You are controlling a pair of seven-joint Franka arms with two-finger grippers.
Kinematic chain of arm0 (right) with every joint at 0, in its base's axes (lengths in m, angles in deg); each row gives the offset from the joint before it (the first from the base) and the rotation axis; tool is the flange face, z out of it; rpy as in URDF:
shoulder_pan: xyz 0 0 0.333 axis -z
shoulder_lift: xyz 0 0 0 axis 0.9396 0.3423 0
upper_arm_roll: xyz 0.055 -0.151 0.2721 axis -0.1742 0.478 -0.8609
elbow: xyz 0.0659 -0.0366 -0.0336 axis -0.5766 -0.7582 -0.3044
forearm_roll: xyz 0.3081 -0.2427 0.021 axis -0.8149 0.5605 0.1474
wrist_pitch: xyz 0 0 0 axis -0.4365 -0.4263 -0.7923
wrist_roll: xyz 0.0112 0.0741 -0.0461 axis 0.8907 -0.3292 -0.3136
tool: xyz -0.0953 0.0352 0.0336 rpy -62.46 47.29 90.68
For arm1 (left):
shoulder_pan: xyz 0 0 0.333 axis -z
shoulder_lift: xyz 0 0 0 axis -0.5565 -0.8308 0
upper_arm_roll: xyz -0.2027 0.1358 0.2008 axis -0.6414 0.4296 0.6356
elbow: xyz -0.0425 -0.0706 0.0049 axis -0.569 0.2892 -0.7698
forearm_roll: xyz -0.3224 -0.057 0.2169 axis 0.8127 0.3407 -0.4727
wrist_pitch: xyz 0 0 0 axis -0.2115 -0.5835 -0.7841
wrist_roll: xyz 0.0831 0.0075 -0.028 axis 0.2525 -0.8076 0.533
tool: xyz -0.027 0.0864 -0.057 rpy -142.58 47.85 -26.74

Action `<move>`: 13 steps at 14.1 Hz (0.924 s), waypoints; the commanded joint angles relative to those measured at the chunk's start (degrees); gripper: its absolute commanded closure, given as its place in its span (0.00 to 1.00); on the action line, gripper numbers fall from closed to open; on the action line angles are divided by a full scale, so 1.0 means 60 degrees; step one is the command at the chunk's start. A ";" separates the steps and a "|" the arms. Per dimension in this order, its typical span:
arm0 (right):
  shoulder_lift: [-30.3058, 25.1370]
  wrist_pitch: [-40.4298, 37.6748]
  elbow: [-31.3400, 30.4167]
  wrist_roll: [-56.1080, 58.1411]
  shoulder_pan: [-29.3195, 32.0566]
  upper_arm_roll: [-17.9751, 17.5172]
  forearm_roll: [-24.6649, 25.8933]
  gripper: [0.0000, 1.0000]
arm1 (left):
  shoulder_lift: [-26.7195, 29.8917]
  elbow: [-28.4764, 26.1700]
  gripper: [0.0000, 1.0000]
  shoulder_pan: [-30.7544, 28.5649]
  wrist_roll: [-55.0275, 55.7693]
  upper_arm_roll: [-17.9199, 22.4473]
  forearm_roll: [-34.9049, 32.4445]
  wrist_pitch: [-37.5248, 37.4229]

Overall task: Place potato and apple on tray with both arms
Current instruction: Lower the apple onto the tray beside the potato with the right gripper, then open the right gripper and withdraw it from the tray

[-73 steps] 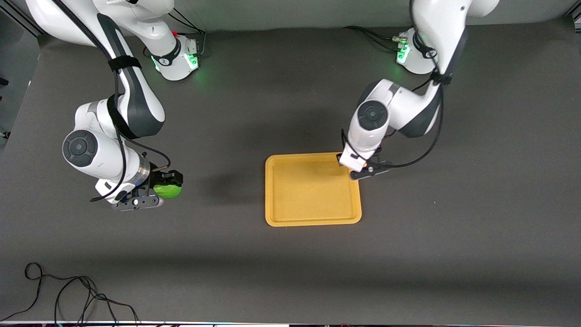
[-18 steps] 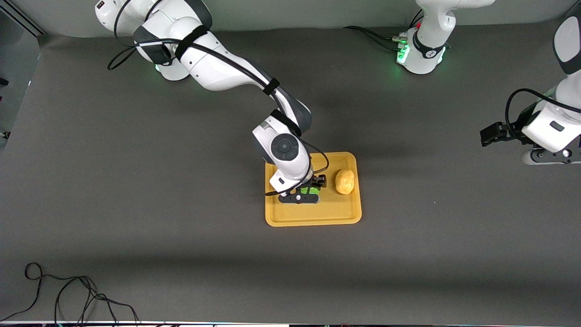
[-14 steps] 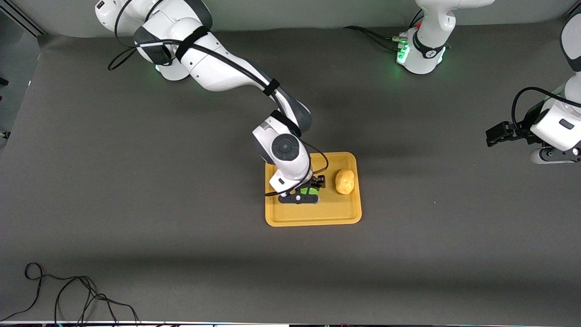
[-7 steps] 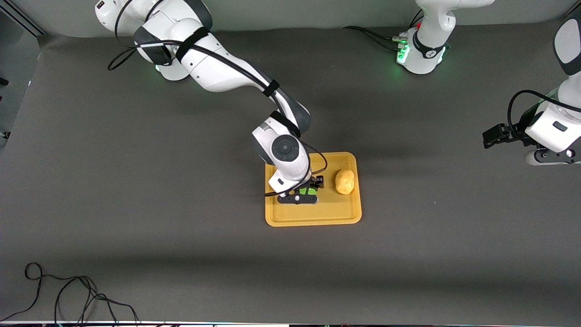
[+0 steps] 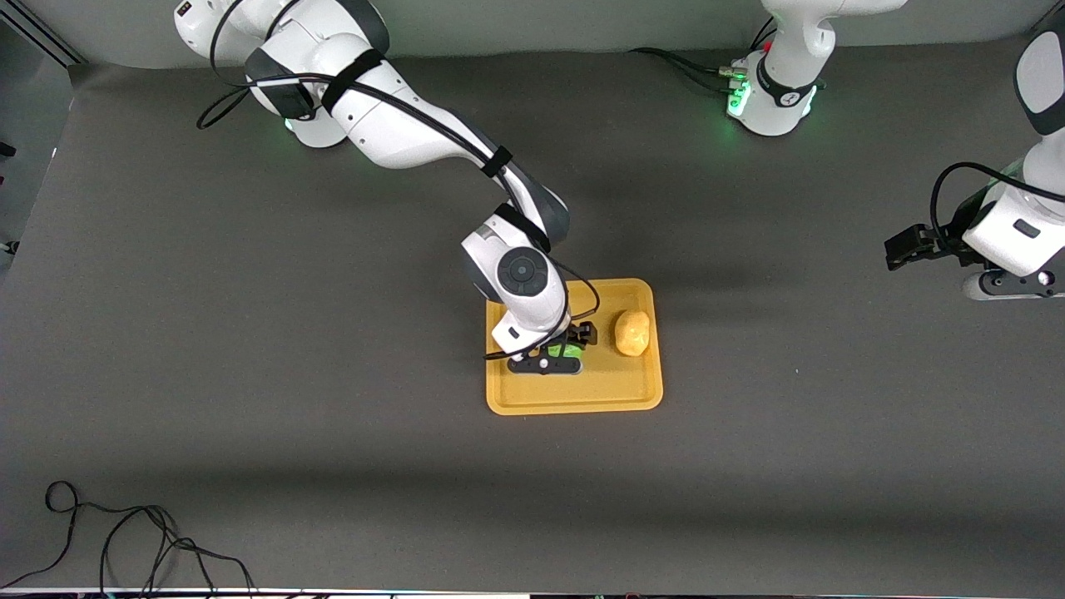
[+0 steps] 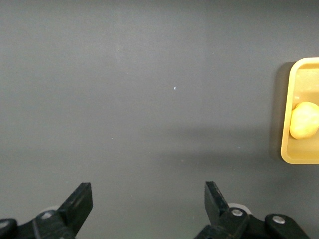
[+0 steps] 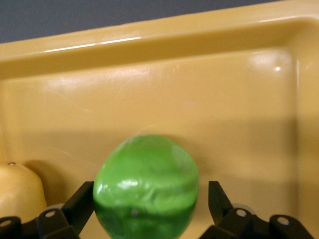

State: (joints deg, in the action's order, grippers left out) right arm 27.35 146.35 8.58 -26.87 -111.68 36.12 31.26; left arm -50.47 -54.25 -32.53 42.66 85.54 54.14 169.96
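The orange-yellow tray [image 5: 574,398] lies mid-table. The yellow-tan potato [image 5: 632,333] rests on it toward the left arm's end; it also shows in the left wrist view [image 6: 304,120] and at the edge of the right wrist view [image 7: 17,191]. The green apple [image 5: 567,350] sits on the tray floor [image 7: 164,94] between my right gripper's [image 5: 562,353] open fingers [image 7: 79,201], which stand apart around the apple [image 7: 146,184]. My left gripper [image 5: 911,248] is open and empty [image 6: 148,191] over bare table toward the left arm's end.
A dark grey mat covers the table [image 5: 333,374]. A black cable [image 5: 125,541] lies coiled at the near corner by the right arm's end. The two green-lit bases [image 5: 761,96] stand along the table's edge farthest from the front camera.
Five seconds ago my right gripper held the apple over the table and my left was at the tray. Now both fruits are on the tray and the left arm has withdrawn. In the last second, almost nothing moved.
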 commanded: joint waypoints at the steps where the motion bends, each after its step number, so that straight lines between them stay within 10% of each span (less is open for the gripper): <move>1: -0.0440 -0.0427 -0.0068 -0.0235 0.0035 0.0060 0.0117 0.00 | 0.0326 -0.0309 0.00 -0.0052 -0.0168 -0.0032 0.0093 0.0154; 13: -0.6517 -0.3117 -0.3672 0.1872 0.3080 0.0396 0.0087 0.00 | 0.0340 -0.0324 0.00 -0.0038 -0.0153 -0.0061 0.0108 0.0066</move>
State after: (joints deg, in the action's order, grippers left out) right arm -5.02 132.31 -8.17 -19.39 -95.10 38.44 31.31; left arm -50.38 -54.46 -32.53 42.63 85.43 54.16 169.96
